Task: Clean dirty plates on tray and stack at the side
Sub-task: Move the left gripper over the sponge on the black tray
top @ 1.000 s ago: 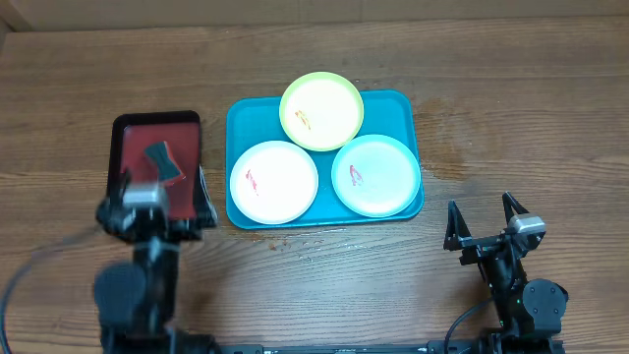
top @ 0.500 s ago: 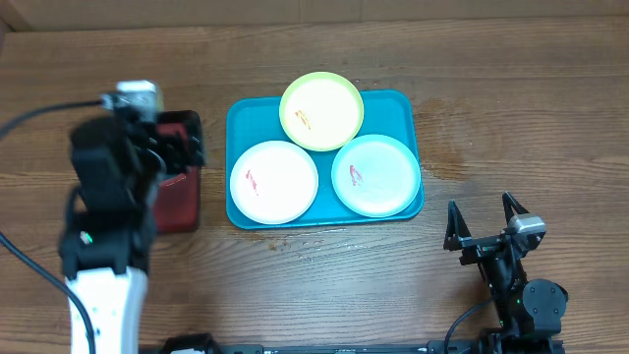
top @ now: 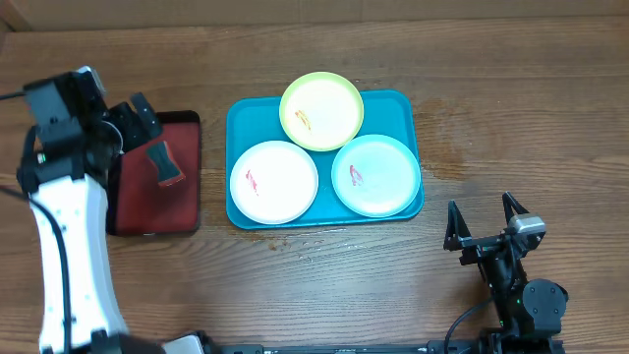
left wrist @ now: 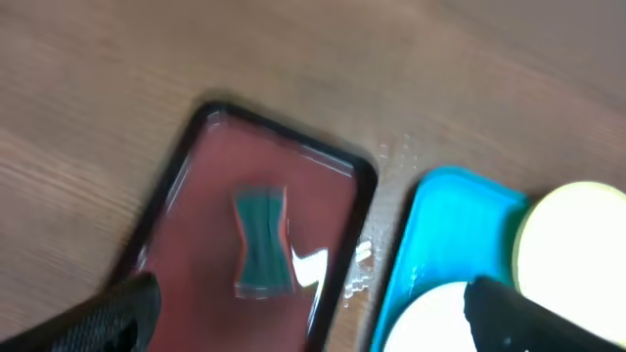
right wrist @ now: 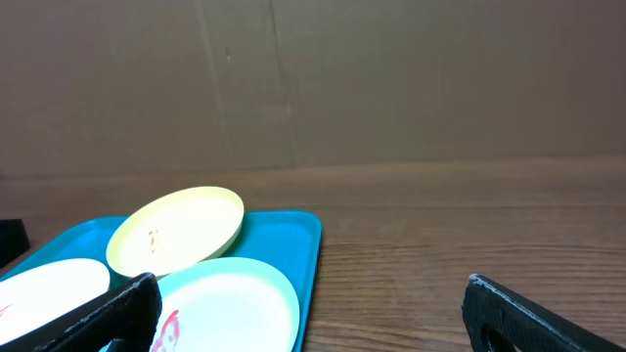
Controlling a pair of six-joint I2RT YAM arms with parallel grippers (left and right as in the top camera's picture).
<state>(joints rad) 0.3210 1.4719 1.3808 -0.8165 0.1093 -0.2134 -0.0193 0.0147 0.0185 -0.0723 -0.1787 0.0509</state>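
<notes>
The teal tray (top: 403,106) holds three plates: a yellow-green plate (top: 321,110) at the back, a white plate (top: 274,182) front left and a mint-blue plate (top: 375,175) front right, each with a red smear. My left gripper (top: 136,115) is open and empty above the back edge of the dark red tray (top: 167,202), near the teal sponge (top: 162,164). The left wrist view shows the sponge (left wrist: 262,242) on the red tray (left wrist: 205,196). My right gripper (top: 484,224) is open and empty over bare table, right of the teal tray (right wrist: 284,235).
A cardboard wall (right wrist: 391,78) runs along the table's far edge. Wet spots show on the wood between the two trays (left wrist: 367,254).
My left arm has swung down and back to the left, from in front of the red tray to over its back-left edge, uncovering the sponge. The right arm has not moved.
</notes>
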